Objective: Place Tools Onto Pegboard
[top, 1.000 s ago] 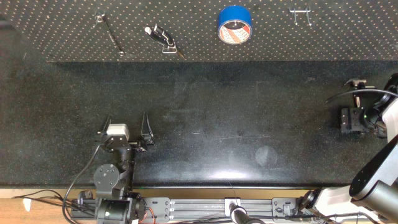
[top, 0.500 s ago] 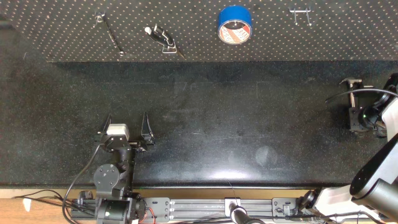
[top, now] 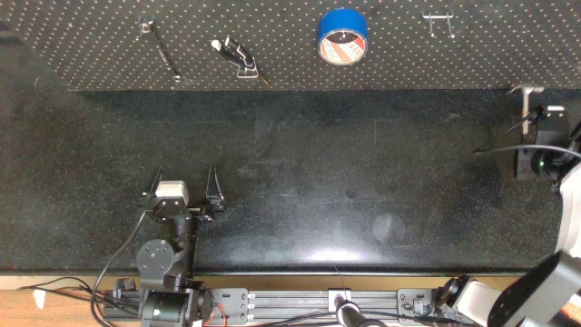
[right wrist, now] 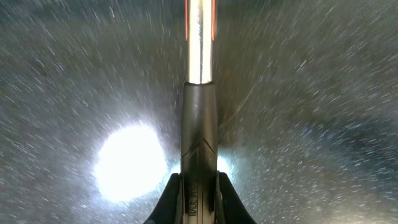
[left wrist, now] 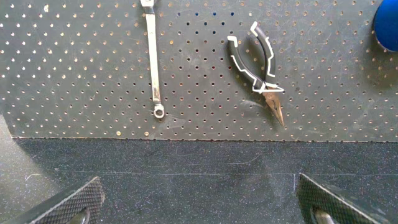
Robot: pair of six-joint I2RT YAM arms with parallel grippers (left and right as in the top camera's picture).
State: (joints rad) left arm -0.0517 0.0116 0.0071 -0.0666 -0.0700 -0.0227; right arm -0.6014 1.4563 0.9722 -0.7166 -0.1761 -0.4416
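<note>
The right gripper (right wrist: 199, 182), clamped tight on the dark grip of one steel-shafted hammer (right wrist: 199, 74), has risen a little in the last second, still over the open worktop just below the right end of the black perforated pegboard (top: 91, 45). Hanging probably comes next. On the pegboard are one silver wrench (top: 162, 52), one pair of black-handled pliers (top: 238, 56), one blue tape roll (top: 342, 36) and one bare wire hook (top: 439, 22). The left gripper (top: 184, 184), well below the pegboard, gapes wide and holds nothing.

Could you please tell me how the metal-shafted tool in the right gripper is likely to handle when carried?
The tool looks stiff: its shaft is polished metal. Held at the dark handle end by the right gripper, it probably reaches far out and may pivot. The shiny shaft looks slippery.
</note>
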